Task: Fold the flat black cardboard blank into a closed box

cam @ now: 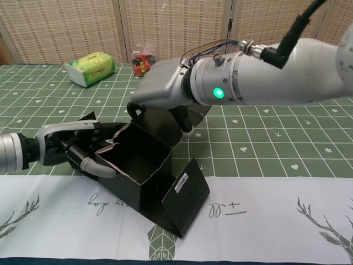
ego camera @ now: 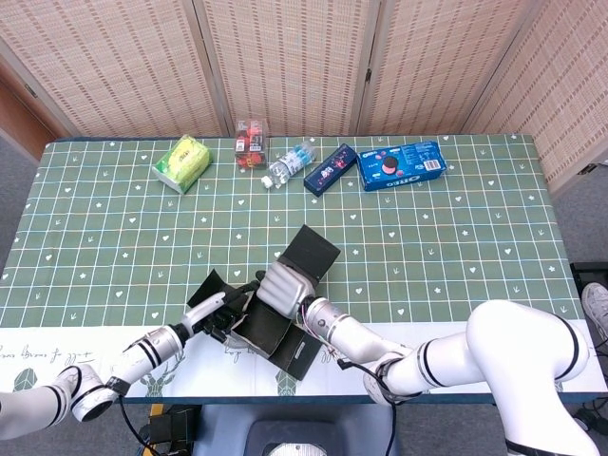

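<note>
Near the table's front edge, the left hand (cam: 74, 144) grips the left wall of the half-formed black box (cam: 144, 172), fingers curled over its rim. The right hand (cam: 161, 93) holds the rear flap, fingers and thumb around its edges. The walls stand erect; next, the flaps likely need pressing inward to close.

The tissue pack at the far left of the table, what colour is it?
The tissue pack is bright yellow-green; the head view shows it best.
</note>
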You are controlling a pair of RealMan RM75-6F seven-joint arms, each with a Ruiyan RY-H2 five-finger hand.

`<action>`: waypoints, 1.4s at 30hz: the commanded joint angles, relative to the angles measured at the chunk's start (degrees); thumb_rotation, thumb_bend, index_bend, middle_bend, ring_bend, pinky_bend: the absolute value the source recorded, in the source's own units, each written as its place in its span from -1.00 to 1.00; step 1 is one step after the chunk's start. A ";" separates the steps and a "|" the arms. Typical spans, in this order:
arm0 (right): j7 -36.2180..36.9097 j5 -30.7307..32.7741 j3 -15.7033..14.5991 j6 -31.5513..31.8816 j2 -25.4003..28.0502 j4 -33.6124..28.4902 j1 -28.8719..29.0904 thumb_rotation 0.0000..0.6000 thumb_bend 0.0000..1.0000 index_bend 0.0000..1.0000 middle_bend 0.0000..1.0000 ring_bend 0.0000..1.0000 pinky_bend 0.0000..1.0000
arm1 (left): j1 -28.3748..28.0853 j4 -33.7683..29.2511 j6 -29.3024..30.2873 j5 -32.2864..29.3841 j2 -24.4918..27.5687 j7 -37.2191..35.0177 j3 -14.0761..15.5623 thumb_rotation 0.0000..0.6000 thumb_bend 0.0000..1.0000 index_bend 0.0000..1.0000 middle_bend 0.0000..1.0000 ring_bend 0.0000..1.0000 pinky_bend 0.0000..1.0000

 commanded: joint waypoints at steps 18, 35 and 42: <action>4.44 -7.26 1.17 -2.04 -0.83 3.12 -2.17 1.00 -0.33 -0.31 -0.30 0.68 1.00 | -2.32 4.47 2.66 3.78 -1.41 -10.55 4.62 1.00 -0.77 -0.63 -0.64 0.31 0.82; 9.08 -8.70 3.04 -3.18 2.03 -0.10 -3.94 1.00 -0.60 -1.00 -1.00 0.51 1.00 | -2.37 5.03 4.20 3.29 -1.15 -11.76 6.09 1.00 -0.77 -0.56 -0.52 0.33 0.82; 16.92 -10.53 4.73 -1.96 6.19 -5.30 -7.94 1.00 -0.59 -1.00 -1.00 0.50 1.00 | -0.75 3.33 5.05 0.87 0.98 -9.60 5.60 1.00 -0.77 -0.55 -0.50 0.33 0.82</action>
